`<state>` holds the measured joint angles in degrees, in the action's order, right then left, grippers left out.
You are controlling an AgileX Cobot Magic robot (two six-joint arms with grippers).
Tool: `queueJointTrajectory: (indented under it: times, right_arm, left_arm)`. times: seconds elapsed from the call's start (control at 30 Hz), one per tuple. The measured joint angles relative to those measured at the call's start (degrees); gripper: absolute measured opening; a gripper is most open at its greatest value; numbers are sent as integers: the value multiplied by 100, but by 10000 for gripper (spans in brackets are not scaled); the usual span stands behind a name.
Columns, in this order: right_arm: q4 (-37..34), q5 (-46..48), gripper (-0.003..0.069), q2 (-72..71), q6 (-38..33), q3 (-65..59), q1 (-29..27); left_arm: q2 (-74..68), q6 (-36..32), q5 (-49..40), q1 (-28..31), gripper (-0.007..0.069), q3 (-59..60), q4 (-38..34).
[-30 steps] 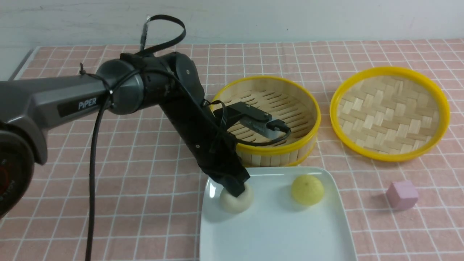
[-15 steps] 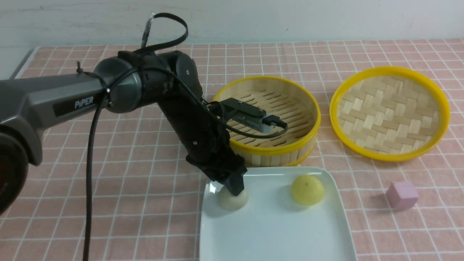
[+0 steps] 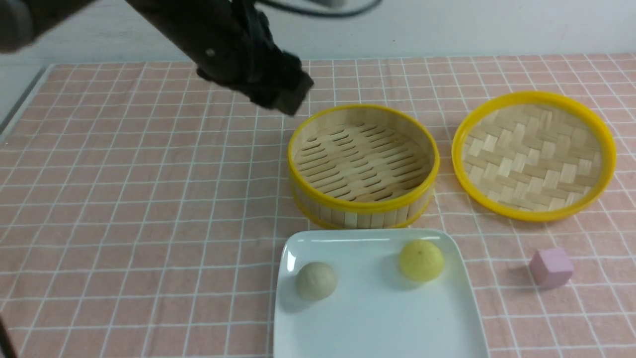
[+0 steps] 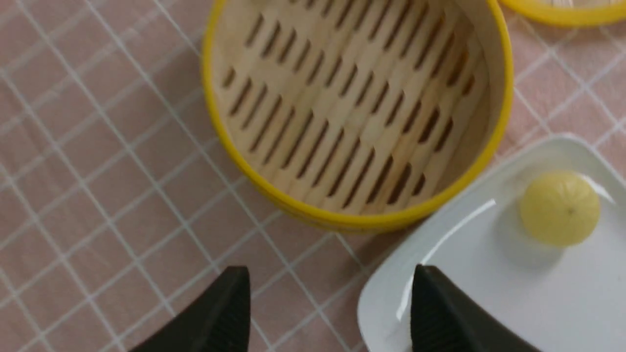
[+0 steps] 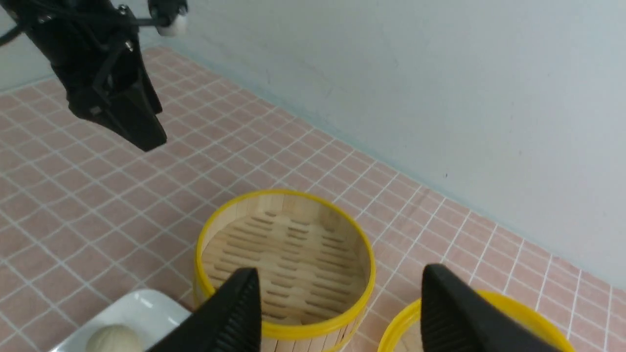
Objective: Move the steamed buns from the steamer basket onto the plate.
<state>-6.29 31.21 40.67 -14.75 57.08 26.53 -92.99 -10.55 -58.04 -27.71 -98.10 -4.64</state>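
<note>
The pale beige steamed bun [image 3: 316, 281] and the yellow steamed bun [image 3: 421, 260] both rest on the white plate [image 3: 377, 323]. The steamer basket [image 3: 362, 164] behind the plate holds nothing. My left gripper [image 3: 287, 102] hangs high over the cloth, behind and left of the basket. In the left wrist view the left gripper [image 4: 331, 274] is open and empty, with the basket [image 4: 494, 122], the plate [image 4: 489, 303] and the yellow bun [image 4: 560, 208] below it. My right gripper [image 5: 341, 274] is open and empty, high up, off to the front right of the basket [image 5: 286, 254]. It does not show in the front view.
A yellow-rimmed woven bamboo lid [image 3: 534, 154] lies right of the basket. A pink cube [image 3: 551, 267] sits on the checked pink cloth, right of the plate. A pale wall runs along the table's far edge.
My left gripper opened off the beige bun and rose up and away to the back left. The bun stays on the plate.
</note>
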Motion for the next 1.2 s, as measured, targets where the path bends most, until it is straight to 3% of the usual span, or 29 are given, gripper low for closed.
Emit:
queueJointTrajectory:
  times: [0.13, 0.43, 0.57, 0.77, 1.03, 1.2]
  right_arm:
    - [0, -276, 442, 0, 0, 147, 0]
    - [474, -213, 442, -495, 0, 444, 0]
    - [629, 304, 442, -1288, 0, 470, 0]
    - [294, 1610, 442, -2241, 140, 407, 0]
    - [79, 1924, 442, -3168, 413, -684, 0]
    - [-10, 1585, 442, -3642, 413, -1642, 0]
  left_arm:
    - [559, 543, 325, 0, 448, -124, 320]
    - [1133, 670, 551, 0, 448, -143, 874]
    - [1152, 681, 521, 0, 448, -143, 900]
    - [1152, 685, 796, 0, 448, -143, 900]
    - [1152, 685, 959, 0, 446, -143, 902]
    - [1152, 685, 953, 0, 446, -143, 902]
